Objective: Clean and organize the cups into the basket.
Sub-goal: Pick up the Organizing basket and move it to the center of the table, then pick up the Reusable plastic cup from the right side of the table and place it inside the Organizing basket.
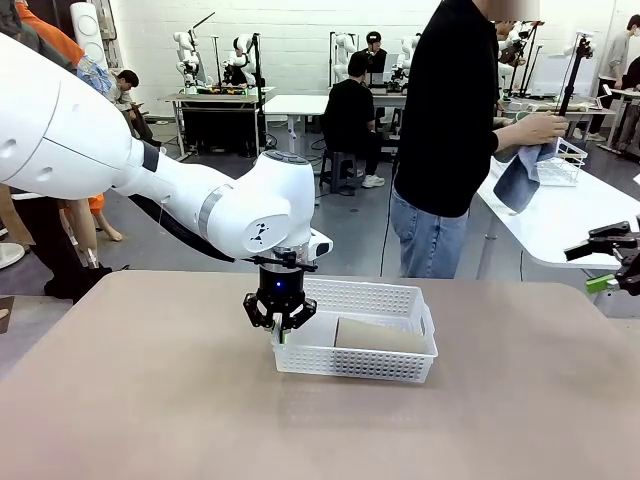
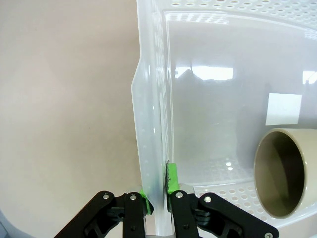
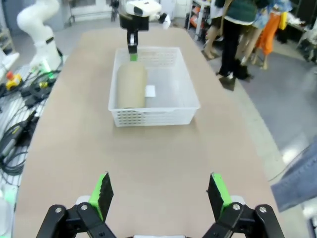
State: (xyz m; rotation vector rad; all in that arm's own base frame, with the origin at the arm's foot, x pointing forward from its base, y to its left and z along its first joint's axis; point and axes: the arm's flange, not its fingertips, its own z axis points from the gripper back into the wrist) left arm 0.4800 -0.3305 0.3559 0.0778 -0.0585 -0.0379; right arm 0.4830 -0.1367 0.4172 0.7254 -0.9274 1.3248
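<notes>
The desk (image 1: 150, 400) is bare at its near side. Beyond that, the basket (image 1: 355, 362) is clamped at its left end wall by the left tool (image 1: 282, 332), whose jaws are closed on the thin plastic, one pad on either side. One tan cup (image 1: 380, 335) lies on its side inside, along the near wall. Farther right, the right tool (image 3: 159, 195) is held wide open and empty. At the far side a cloth (image 1: 520, 175) is held by the person. The basket is judged to be steadied or positioned; next, a cleaned cup must be received and laid beside the first.
</notes>
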